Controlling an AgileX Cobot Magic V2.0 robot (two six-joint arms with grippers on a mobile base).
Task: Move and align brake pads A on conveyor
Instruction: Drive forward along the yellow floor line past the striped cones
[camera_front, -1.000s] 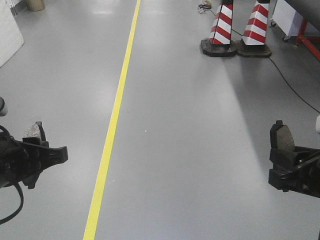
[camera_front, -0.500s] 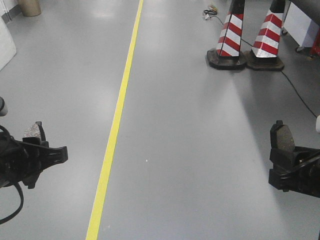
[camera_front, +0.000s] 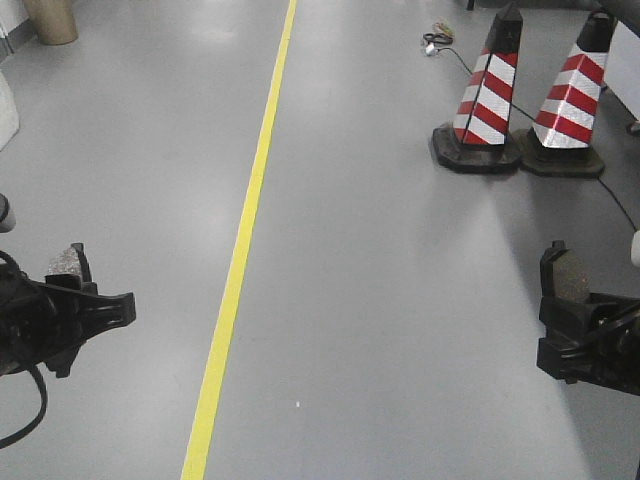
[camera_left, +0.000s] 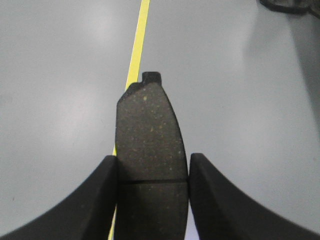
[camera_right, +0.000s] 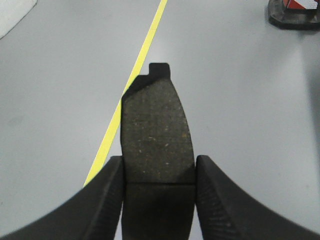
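Each gripper carries one brake pad above the grey floor. My left gripper (camera_front: 80, 285) (camera_left: 152, 172) is shut on a brake pad (camera_front: 68, 262) (camera_left: 150, 135), its speckled grey face and cross groove filling the left wrist view between both black fingers (camera_left: 95, 200). At the right edge of the front view my right gripper (camera_front: 562, 305) (camera_right: 158, 175) is shut on a second brake pad (camera_front: 570, 275) (camera_right: 156, 135), which stands upright with its backing tab at the top. The conveyor is out of view.
A yellow floor line (camera_front: 245, 235) runs from near to far down the grey floor. Two red-and-white striped cones (camera_front: 490, 90) (camera_front: 577, 95) stand at the far right, with a black cable (camera_front: 620, 205) trailing past them. A tan cylinder (camera_front: 50, 20) is at the far left.
The floor scene has slid: the cones have moved right and nearer in the picture, and the yellow line has shifted slightly right. Both grippers and their pads hold the same place in the view.
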